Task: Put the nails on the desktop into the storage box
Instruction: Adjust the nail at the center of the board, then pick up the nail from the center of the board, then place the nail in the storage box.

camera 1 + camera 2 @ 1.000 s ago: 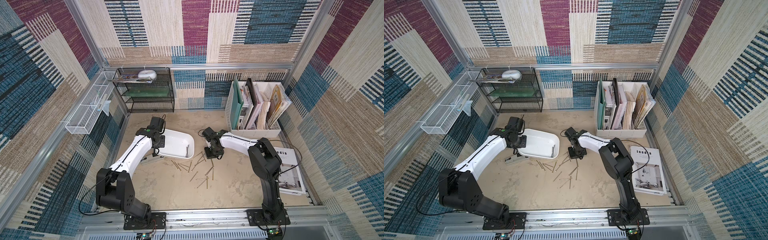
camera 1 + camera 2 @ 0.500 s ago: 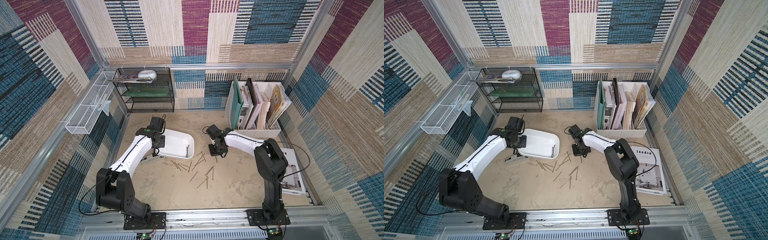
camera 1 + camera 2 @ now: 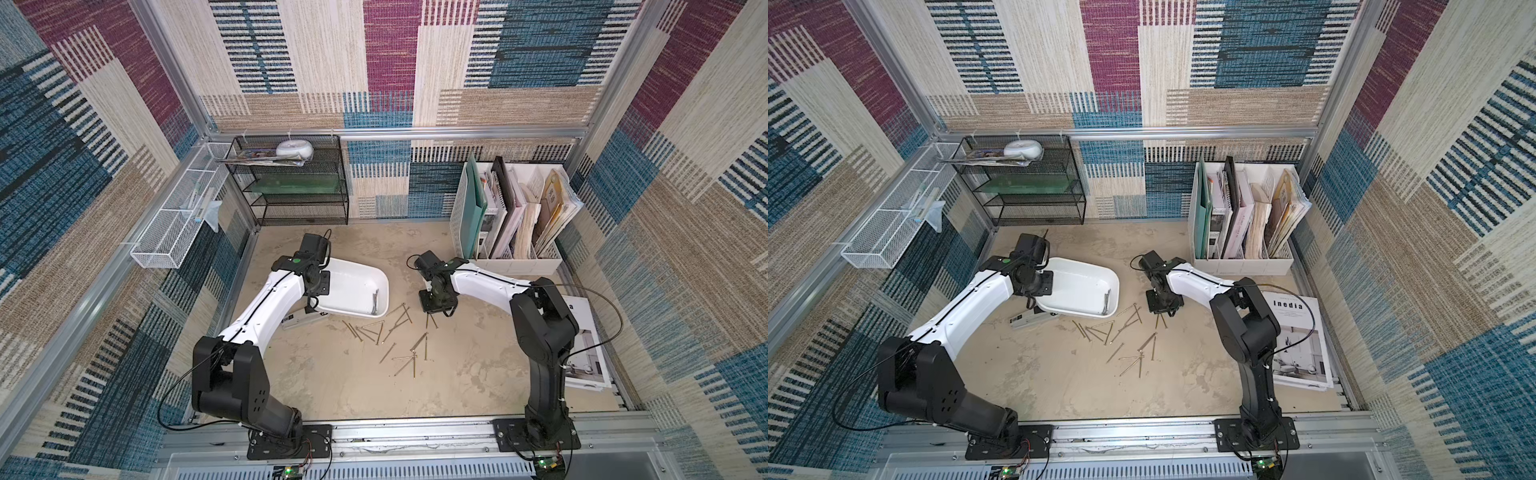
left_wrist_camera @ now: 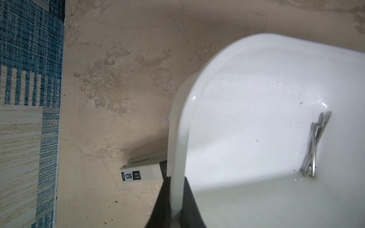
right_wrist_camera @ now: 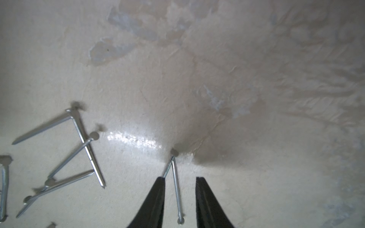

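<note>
The rim of the storage box [image 4: 256,118] is being clamped by the left gripper [image 4: 175,197], a few nails [image 4: 314,146] lying inside at the end away from it. The right gripper [image 5: 179,178] is being held narrowly parted over the desktop [image 5: 217,79], one nail [image 5: 176,189] lying between its jaws, others scattered beside.

Beige desktop [image 3: 332,374]: scattered nails [image 3: 380,332], carton [image 3: 299,321], file holder [image 3: 511,264], magazine [image 3: 586,357].

Glossy white plastic on the storage box [image 4: 177,138], smooth, faintly speckled. Nails [image 5: 176,187] gleam as bare, bright metal. The sandy surface [image 5: 197,79] looks matt, rough and patchy, with one shiny streak.
</note>
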